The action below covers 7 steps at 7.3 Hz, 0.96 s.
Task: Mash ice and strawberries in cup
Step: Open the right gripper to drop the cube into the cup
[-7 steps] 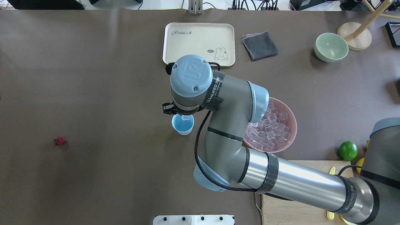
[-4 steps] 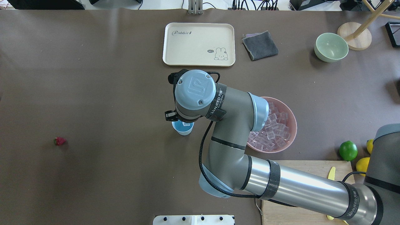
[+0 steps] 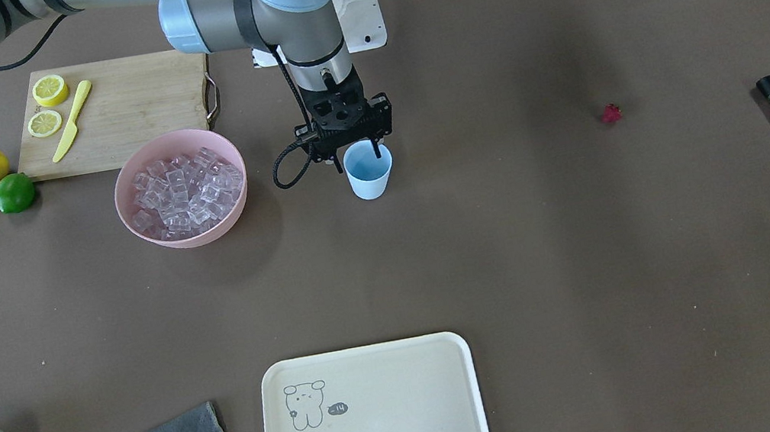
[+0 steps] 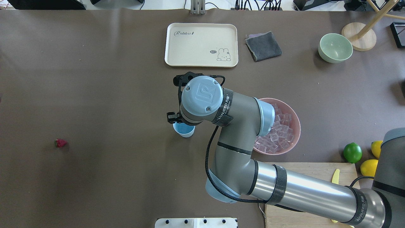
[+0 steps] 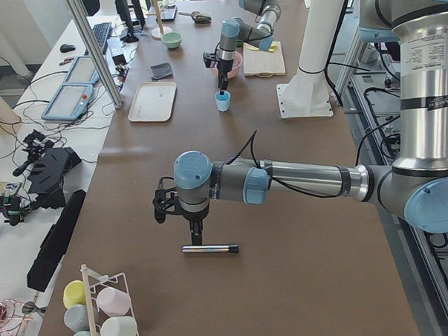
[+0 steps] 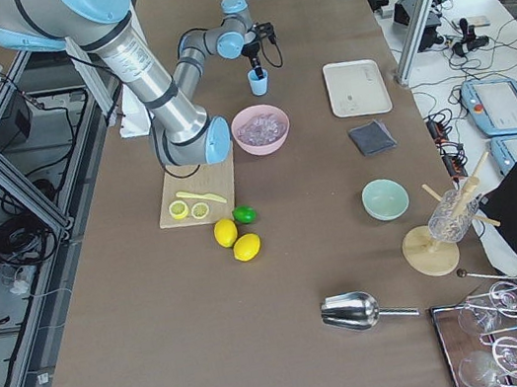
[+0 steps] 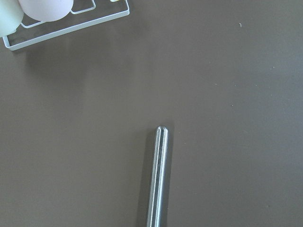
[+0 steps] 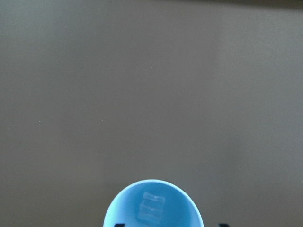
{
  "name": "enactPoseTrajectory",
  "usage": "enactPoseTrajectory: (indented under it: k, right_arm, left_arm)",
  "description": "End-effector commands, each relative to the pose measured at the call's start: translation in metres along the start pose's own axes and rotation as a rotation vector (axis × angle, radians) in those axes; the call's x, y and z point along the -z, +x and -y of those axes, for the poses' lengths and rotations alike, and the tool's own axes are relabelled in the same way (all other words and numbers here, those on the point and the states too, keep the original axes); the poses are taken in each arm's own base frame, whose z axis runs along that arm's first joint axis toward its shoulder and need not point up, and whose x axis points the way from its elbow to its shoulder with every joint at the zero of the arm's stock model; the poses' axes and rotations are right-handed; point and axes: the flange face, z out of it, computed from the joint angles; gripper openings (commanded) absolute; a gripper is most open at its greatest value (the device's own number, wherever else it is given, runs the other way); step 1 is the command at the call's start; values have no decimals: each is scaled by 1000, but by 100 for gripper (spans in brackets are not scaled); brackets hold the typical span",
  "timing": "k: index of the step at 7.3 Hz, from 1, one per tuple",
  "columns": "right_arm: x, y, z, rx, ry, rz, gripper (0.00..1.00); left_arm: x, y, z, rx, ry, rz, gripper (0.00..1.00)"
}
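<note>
table (image 4: 95,79): a brown sheet is covering it; everything is sitting on it.
right arm (image 4: 300,190): is reaching in from the robot's right, passing over the pink bowl to mid-table, wrist pointing straight down.
left arm (image 5: 306,181): is stretching low across the near end in the left side view.
tray (image 4: 201,44): cream, is lying flat on the far side of the cup from the robot.
cutting board (image 3: 121,111): is lying just beside the pink bowl, on the robot's side.
pink bowl (image 3: 188,239): is holding a heap of ice (image 3: 183,187); is standing near the cup, on its right.
green bowl (image 4: 335,47): is sitting at the far right, well apart from the cup.
cloth (image 4: 263,46): grey, folded, is lying between tray and green bowl.
metal rod (image 5: 210,249): is lying flat right under the left gripper.
right gripper (image 3: 357,158): is hanging directly over the cup, fingers about half open at about rim height, gripping nothing; cannot tell whether they are touching the rim.
left gripper (image 5: 196,236): is hovering high above the rod; cannot tell how its fingers are standing.
cup (image 3: 369,176): light blue, is standing upright mid-table.
lime (image 4: 352,152): is sitting beside two lemons (image 4: 368,167) at the right edge.
strawberry (image 4: 60,143): is lying on bare table, well apart from the cup, toward the robot's left.
ice cube (image 8: 151,208): one is lying on the cup's bottom.
</note>
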Motion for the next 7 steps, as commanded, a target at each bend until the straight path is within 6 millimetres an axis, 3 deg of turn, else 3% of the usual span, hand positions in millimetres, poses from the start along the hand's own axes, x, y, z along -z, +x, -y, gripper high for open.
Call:
enactPoseTrajectory:
  k: [1, 2, 4, 5, 6, 7]
  right_arm:
    - [9, 34, -5, 2, 4, -8, 99]
    - [18, 75, -12, 27, 12, -20, 99]
    - [31, 143, 3, 2, -1, -47, 99]
    - [41, 182, 0, 32, -3, -66, 99]
    - [50, 215, -18, 56, -16, -87, 99]
    - [44, 230, -25, 39, -35, -116, 99]
  left_arm:
    - [0, 0, 1, 1, -1, 0, 99]
    - [0, 0, 1, 1, -1, 0, 99]
    - [0, 0, 0, 1, -1, 0, 99]
    - [0, 0, 0, 1, -1, 0, 99]
    - [1, 2, 2, -2, 2, 0, 99]
    - [3, 3, 3, -6, 5, -1, 99]
